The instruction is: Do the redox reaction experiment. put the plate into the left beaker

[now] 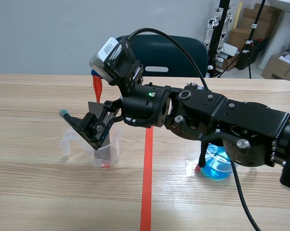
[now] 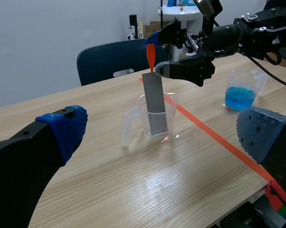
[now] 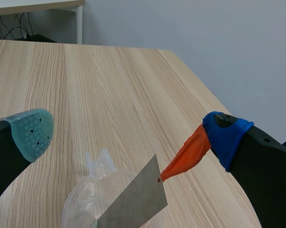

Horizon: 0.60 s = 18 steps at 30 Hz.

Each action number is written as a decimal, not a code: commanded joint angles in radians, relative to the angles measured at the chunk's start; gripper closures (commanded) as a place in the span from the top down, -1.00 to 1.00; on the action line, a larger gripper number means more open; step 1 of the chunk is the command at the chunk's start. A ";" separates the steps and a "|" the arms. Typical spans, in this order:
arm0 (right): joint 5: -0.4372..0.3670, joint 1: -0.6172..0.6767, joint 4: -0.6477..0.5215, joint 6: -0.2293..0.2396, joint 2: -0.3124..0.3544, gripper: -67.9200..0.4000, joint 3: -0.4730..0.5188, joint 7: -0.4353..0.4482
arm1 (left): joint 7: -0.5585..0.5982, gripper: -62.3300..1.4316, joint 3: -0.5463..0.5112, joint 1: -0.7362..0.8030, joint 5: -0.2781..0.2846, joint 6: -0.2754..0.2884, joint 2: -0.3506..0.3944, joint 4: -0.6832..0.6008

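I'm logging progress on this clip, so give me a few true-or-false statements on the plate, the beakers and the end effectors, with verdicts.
1. The grey plate stands inside the clear beaker. True.
2. The left end effector grips the plate. False: it is open, short of the beaker and holding nothing.
3. The second beaker holds blue liquid. True.
4. The right end effector hangs over the blue liquid. False: it is above the clear beaker, past the tape line.
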State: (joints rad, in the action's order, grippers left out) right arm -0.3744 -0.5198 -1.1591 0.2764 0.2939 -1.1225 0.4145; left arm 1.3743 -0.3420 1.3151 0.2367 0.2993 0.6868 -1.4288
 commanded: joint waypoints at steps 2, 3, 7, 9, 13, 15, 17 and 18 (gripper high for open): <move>-0.015 -0.018 -0.008 0.000 -0.003 1.00 0.000 0.015 | 0.020 1.00 -0.008 0.002 0.006 0.001 -0.007 -0.012; -0.015 -0.018 -0.008 0.000 -0.003 1.00 0.000 0.015 | 0.020 1.00 -0.008 0.002 0.006 0.001 -0.007 -0.012; -0.015 -0.018 -0.008 0.000 -0.003 1.00 0.000 0.015 | 0.020 1.00 -0.008 0.002 0.006 0.001 -0.007 -0.012; -0.016 -0.018 -0.008 0.000 -0.003 1.00 0.000 0.015 | 0.020 1.00 -0.008 0.002 0.006 0.001 -0.007 -0.012; -0.022 -0.018 -0.008 0.000 -0.003 1.00 0.000 0.016 | 0.020 1.00 -0.008 0.002 0.006 0.001 -0.007 -0.012; -0.022 -0.018 -0.008 0.000 -0.003 1.00 0.000 0.019 | 0.020 1.00 -0.008 0.002 0.006 0.001 -0.007 -0.012; -0.022 -0.018 -0.008 0.000 -0.003 1.00 0.000 0.019 | 0.020 1.00 -0.008 0.002 0.006 0.001 -0.007 -0.012; -0.022 -0.018 -0.008 0.000 -0.003 1.00 0.000 0.019 | 0.020 1.00 -0.008 0.002 0.006 0.001 -0.007 -0.012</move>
State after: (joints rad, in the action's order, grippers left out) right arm -0.3851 -0.5198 -1.1591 0.2764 0.2939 -1.1225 0.4149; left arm 1.3743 -0.3420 1.3151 0.2367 0.2993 0.6868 -1.4288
